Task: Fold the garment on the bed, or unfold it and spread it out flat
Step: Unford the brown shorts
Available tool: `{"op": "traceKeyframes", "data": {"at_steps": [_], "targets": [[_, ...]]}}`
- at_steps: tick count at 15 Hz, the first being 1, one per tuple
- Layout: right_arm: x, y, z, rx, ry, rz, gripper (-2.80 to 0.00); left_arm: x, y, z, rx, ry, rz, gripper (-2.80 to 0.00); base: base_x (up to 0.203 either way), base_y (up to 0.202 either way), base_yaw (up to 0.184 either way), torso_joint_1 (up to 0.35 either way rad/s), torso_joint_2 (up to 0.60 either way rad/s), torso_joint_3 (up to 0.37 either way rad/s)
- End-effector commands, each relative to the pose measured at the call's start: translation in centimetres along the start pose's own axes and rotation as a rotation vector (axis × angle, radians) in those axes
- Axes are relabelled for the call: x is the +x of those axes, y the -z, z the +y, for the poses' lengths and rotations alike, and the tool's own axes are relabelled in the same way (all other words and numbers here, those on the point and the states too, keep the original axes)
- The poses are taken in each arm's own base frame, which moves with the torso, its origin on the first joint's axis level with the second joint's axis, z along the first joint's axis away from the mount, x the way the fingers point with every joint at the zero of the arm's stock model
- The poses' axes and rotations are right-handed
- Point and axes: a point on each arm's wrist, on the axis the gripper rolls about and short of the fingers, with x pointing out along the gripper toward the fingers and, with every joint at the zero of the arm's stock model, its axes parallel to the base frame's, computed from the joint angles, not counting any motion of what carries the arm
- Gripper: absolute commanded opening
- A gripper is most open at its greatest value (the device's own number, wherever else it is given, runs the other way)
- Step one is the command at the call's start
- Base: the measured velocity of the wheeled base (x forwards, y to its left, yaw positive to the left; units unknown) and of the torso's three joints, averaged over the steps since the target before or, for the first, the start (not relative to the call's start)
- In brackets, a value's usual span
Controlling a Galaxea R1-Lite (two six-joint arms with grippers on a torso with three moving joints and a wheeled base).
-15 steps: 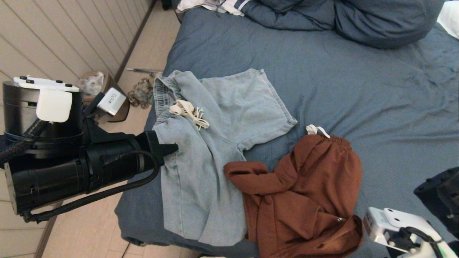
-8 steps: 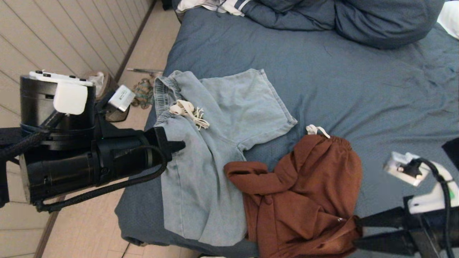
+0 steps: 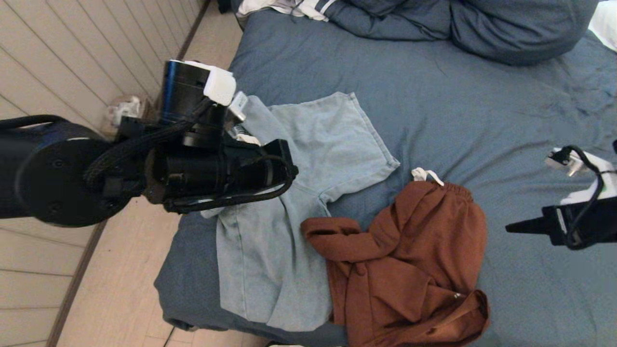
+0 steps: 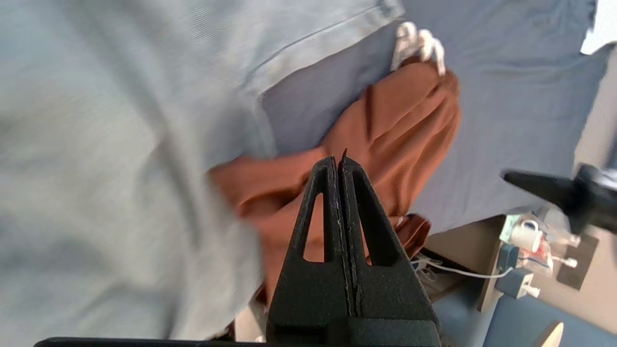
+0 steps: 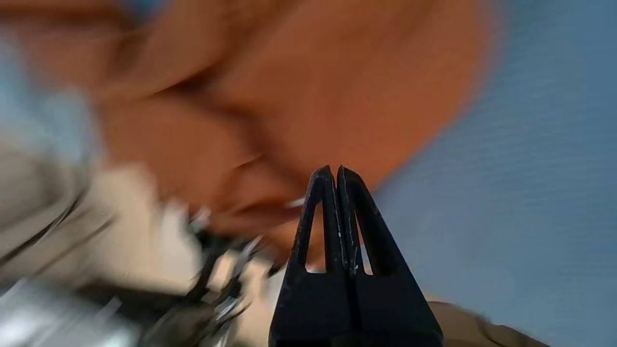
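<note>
While both tools, left tool (image 4: 339, 161) over the blue shorts (image 3: 308, 144) and right tool (image 3: 512, 227) beside the rust shorts (image 3: 409, 260), hang pinched closed and empty above the bed (image 3: 482, 120), you risk snagging both overlapping garments together.

- Soft, even indoor light; faint shadows on the bed (image 3: 482, 120).
- Right wrist view heavily motion-blurred.
- Left wrist view blurred across the pale cloth.

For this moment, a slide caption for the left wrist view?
Shut left gripper above crumpled rust-brown shorts beside light-blue denim shorts.
</note>
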Motion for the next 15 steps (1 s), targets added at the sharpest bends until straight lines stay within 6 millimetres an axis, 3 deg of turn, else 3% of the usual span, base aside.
{"op": "traceKeyframes", "data": {"at_steps": [1, 4, 5, 7, 12, 15], "targets": [[2.7, 0.0, -2.5, 0.054, 0.129, 0.05, -2.8, 3.6, 0.8, -0.7, 0.014, 0.002, 0.046, -2.8, 0.0, 0.0, 0.0, 0.0, 0.0, 0.0], [4.3, 0.4, -3.4, 0.064, 0.176, 0.034, -2.8, 5.9, 2.7, -1.8, 0.036, 0.017, 0.104, -2.8, 0.0, 0.0, 0.0, 0.0, 0.0, 0.0], [4.5, 0.4, -3.6, 0.065, 0.187, 0.002, 0.0, 6.4, 3.2, -1.9, 0.041, 0.02, 0.118, -2.8, 0.0, 0.0, 0.0, 0.0, 0.0, 0.0], [5.2, 0.5, -4.0, 0.047, 0.204, -0.06, 0.0, 6.8, 3.7, -2.1, 0.045, 0.024, 0.129, -2.8, 0.0, 0.0, 0.0, 0.0, 0.0, 0.0], [9.1, 0.9, -4.7, 0.082, 0.164, -0.008, 0.0, 6.8, 3.6, -2.2, 0.049, 0.027, 0.122, -2.8, 0.0, 0.0, 0.0, 0.0, 0.0, 0.0], [10.5, -0.7, -3.6, 0.115, 0.122, -0.039, 0.0, 7.1, 4.1, -2.5, 0.061, 0.035, 0.137, -2.8, 0.0, 0.0, 0.0, 0.0, 0.0, 0.0]]}}
